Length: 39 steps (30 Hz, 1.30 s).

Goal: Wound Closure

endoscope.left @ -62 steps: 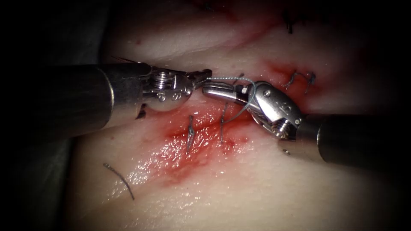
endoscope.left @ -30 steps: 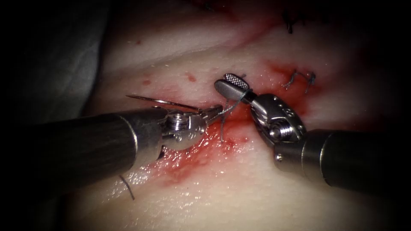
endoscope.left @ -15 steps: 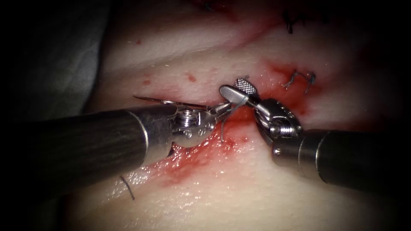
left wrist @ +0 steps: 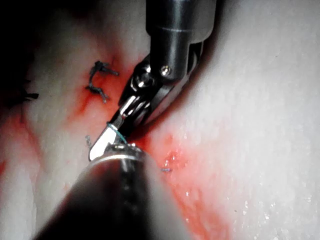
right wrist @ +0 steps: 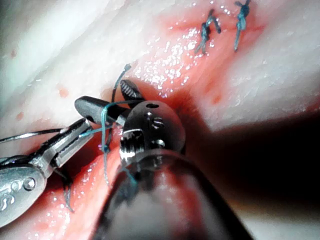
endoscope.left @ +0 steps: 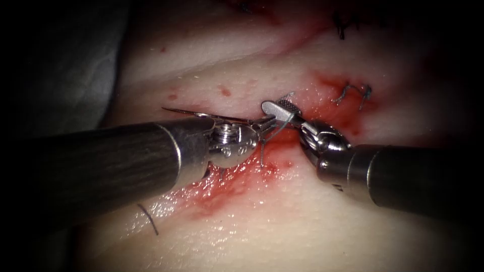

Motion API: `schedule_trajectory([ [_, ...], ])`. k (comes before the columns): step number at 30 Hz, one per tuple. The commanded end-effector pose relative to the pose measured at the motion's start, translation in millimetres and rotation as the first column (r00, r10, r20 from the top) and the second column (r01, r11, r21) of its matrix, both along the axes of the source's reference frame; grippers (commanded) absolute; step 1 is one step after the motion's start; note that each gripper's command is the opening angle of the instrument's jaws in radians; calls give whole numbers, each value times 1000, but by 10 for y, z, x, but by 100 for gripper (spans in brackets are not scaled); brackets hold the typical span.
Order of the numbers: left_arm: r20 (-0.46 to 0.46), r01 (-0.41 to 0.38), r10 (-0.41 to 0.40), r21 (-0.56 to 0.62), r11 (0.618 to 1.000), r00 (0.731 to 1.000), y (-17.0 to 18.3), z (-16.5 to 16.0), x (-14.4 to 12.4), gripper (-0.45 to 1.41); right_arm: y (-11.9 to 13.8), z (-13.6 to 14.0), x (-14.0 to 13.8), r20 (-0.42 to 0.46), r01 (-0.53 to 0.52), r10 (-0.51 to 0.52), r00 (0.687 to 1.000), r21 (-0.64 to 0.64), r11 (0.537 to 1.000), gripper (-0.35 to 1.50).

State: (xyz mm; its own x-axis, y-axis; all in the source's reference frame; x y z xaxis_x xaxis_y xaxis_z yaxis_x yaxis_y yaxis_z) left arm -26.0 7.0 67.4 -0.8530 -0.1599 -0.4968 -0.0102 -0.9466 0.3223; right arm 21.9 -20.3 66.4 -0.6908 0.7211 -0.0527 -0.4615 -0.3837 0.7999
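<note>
Now, over the red-stained cut in pale pork tissue (endoscope.left: 302, 211), left tool (endoscope.left: 266, 124) pinches teal thread (right wrist: 103, 131) and thin curved steel needle (endoscope.left: 201, 115) clear of tissue; right tool (endoscope.left: 279, 105) spread, thread draped across.

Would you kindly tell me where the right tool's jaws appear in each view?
Endoscope: right tool open, thread around one jaw, facing the left tool, which grips the needle.
Left wrist: right tool just past the left tool's shaft.
Right wrist: right tool beside the left tool.
Landmark: tied stitches.
</note>
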Motion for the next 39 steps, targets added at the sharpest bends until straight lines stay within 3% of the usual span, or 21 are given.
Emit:
schedule_trajectory([
  [1,2,-1,1,-1,1000,1000,-1,5,-4,-45,-5,5,8,-10,0,0,1000,5,1000,116],
  [12,-4,-5,5,6,1000,1000,-4,7,-5,-45,16,15,18,2,-16,16,1000,-28,999,124],
  [19,-10,-9,9,9,1000,1000,-5,10,-6,-45,20,19,31,39,12,-9,999,-63,998,113],
  [21,-11,-10,11,10,1000,1000,-7,11,-6,-45,21,21,34,61,26,-22,998,-70,997,104],
  [23,-14,-14,14,13,1000,1000,-8,12,-5,-45,21,23,35,90,50,-43,995,-73,996,74],
  [24,-14,-14,14,13,1000,1000,-9,12,-5,-45,20,24,36,111,69,-61,992,-76,995,34],
  [25,-13,-15,15,12,1000,1000,-10,12,-4,-45,18,25,35,133,90,-79,988,-77,993,-18],
  [26,-13,-16,16,12,1000,1000,-10,12,-3,-45,17,26,35,164,120,-105,981,-80,990,-35],
  [32,-14,-23,23,13,1000,1000,-10,13,5,-45,15,19,34,212,173,-146,966,-116,978,-35],
  [39,-32,-29,29,6,1000,999,-5,16,21,-45,4,-13,35,300,286,-204,932,-260,922,-35],
])
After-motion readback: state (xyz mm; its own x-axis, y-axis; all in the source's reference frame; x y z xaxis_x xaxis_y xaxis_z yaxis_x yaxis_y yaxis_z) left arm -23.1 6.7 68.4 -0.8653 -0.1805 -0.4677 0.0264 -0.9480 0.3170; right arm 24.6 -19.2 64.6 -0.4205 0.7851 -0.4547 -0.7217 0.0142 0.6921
